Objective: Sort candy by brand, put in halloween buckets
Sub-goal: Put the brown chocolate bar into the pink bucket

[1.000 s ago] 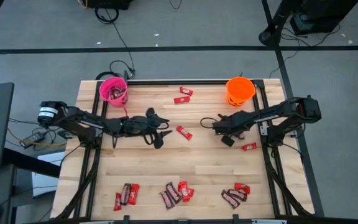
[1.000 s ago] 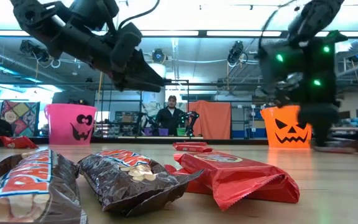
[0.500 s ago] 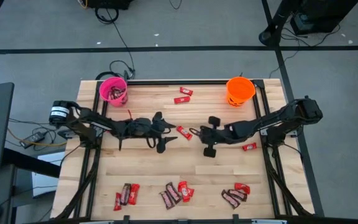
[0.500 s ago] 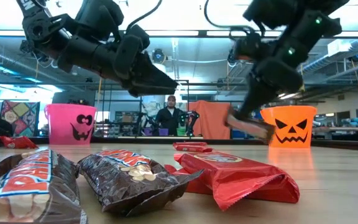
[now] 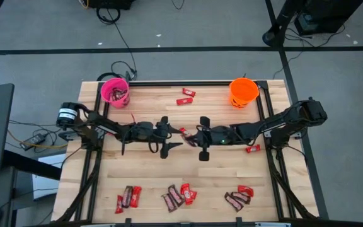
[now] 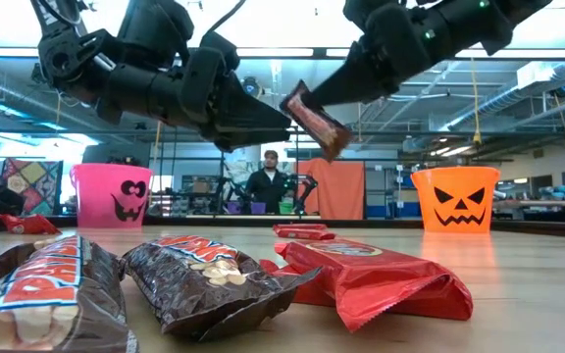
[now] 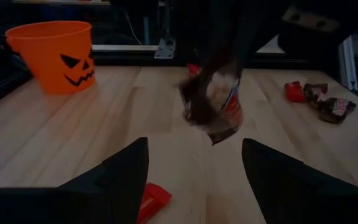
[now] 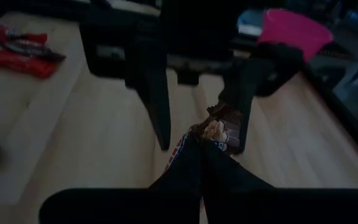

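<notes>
Right gripper (image 6: 314, 116) is clamped on a brown candy bar (image 6: 317, 122) mid-air, well away from the orange bucket (image 5: 243, 91); left gripper (image 5: 172, 136) spread wide, facing the bar.

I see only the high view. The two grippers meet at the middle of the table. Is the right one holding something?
Observer: Yes. The right gripper is shut on a dark brown candy bar, held in the air.
Operator: Is the left gripper ready to receive it?
Observer: The left gripper is open, with the bar just ahead of its fingers, not yet between them.
Operator: Is anything under it?
Observer: A red candy lies on the table below the left fingers.
</notes>
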{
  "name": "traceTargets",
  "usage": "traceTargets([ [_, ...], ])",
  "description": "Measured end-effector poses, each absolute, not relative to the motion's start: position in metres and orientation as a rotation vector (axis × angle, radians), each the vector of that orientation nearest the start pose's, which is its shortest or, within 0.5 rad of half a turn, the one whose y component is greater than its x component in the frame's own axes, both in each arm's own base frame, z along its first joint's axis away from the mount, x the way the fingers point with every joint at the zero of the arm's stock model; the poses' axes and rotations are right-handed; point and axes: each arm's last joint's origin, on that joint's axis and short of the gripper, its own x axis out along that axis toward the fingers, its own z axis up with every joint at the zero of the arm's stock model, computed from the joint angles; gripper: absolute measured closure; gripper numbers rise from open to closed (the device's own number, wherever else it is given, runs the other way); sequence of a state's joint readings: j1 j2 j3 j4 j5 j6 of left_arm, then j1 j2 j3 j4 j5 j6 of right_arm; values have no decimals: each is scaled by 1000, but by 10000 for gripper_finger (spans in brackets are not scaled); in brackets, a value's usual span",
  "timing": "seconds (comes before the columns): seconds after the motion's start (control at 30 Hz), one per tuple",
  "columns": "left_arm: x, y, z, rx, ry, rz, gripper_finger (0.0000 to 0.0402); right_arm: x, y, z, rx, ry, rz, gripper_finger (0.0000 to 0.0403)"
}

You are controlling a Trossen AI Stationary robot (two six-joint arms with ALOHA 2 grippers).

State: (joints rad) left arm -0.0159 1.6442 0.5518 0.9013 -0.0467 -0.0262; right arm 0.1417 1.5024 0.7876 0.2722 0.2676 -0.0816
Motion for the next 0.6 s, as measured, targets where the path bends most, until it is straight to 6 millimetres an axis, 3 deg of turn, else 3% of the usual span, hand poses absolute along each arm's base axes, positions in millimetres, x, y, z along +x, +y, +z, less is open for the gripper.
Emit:
traceTargets([
  [0.6, 302, -7, 179, -22, -21, -88, 140, 318, 37, 231, -272, 222, -103, 394],
])
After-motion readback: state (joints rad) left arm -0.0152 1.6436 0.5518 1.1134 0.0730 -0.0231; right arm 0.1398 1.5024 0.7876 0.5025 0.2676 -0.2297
